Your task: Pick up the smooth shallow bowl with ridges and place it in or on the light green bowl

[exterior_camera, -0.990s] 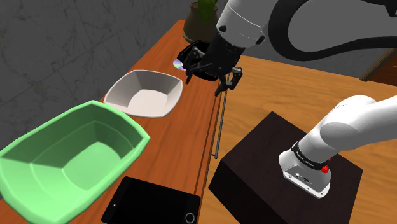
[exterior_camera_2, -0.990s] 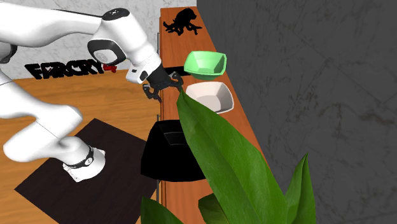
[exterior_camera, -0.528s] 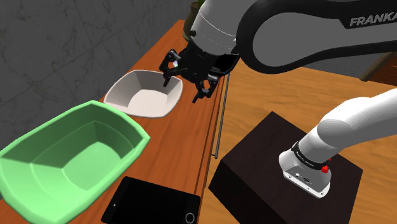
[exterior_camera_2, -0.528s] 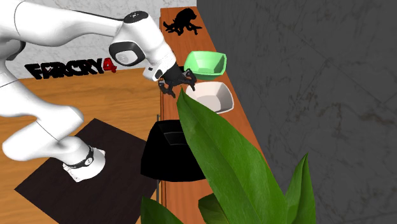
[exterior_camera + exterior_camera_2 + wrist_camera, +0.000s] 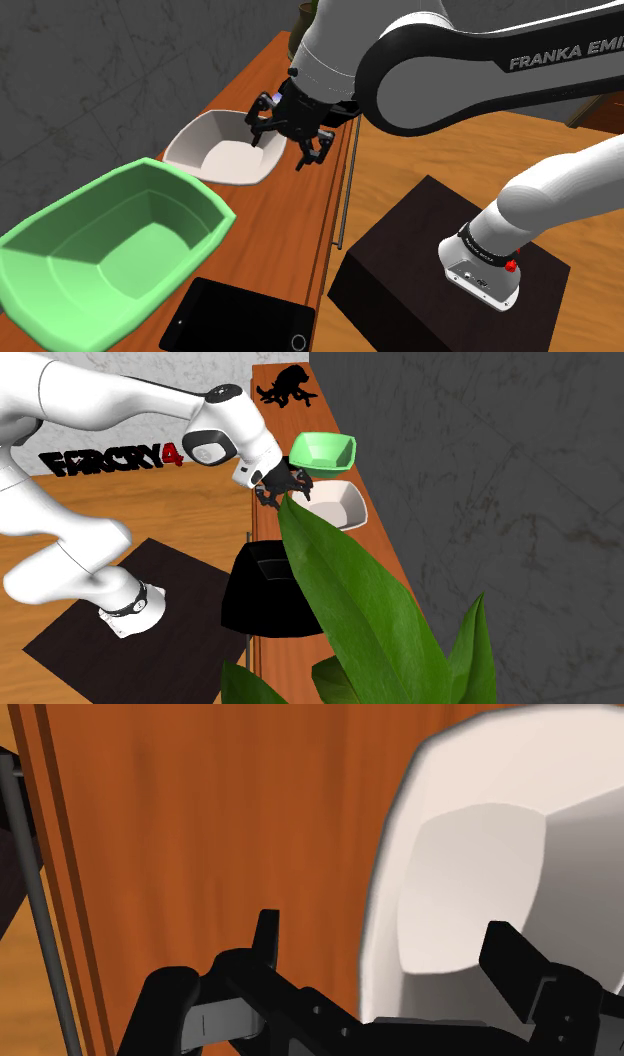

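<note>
Shoulder view gives you the tool (image 5: 281,150) open above the rim of the white bowl (image 5: 222,150), which sits on the table (image 5: 290,215) beside the green bowl (image 5: 105,250); second exterior view places them likewise; wrist view sets that rim between the spread fingers (image 5: 265,939), apparently untouched.

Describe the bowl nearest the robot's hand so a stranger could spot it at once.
Find the long reddish-brown wooden counter running along the grey wall. On it, beside the bigger light green bowl, sits a shallow bowl with rounded-square sides. It is the only off-white one, right under the open jaws.
</note>
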Action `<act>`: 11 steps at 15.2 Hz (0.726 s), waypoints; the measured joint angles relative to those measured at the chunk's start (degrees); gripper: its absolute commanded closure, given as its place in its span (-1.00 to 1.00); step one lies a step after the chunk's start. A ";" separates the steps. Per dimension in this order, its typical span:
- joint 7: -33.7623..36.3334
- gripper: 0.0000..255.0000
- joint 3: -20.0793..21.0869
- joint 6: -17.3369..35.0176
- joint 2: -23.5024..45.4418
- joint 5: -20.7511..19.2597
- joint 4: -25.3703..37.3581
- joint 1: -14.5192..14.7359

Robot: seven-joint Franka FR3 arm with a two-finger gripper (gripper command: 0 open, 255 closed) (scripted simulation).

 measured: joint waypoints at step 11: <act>0.01 1.00 0.09 0.13 0.07 -0.05 0.03 -0.04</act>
